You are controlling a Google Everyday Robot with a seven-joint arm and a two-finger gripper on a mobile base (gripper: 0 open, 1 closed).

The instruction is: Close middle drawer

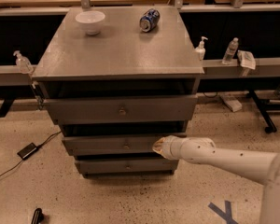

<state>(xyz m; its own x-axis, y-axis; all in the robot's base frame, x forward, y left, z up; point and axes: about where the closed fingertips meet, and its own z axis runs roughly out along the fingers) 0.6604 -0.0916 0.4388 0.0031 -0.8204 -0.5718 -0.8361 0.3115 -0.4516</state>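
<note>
The grey cabinet (116, 55) has three drawers stacked in its front. The middle drawer (107, 144) is the long low front panel with a small round knob (126, 145) at its centre. A dark gap shows above its front. It sits between the taller top drawer (84, 110) and the narrow bottom drawer (112, 165). My gripper (159, 146), on a white arm (214, 157) reaching in from the right, is against the right end of the middle drawer's front, to the right of the knob.
A white bowl (90, 21) and a blue can (149, 19) lying on its side rest on the cabinet top. Small bottles (230, 51) stand on a rail behind. A black adapter with its cable (27, 150) lies on the floor at the left.
</note>
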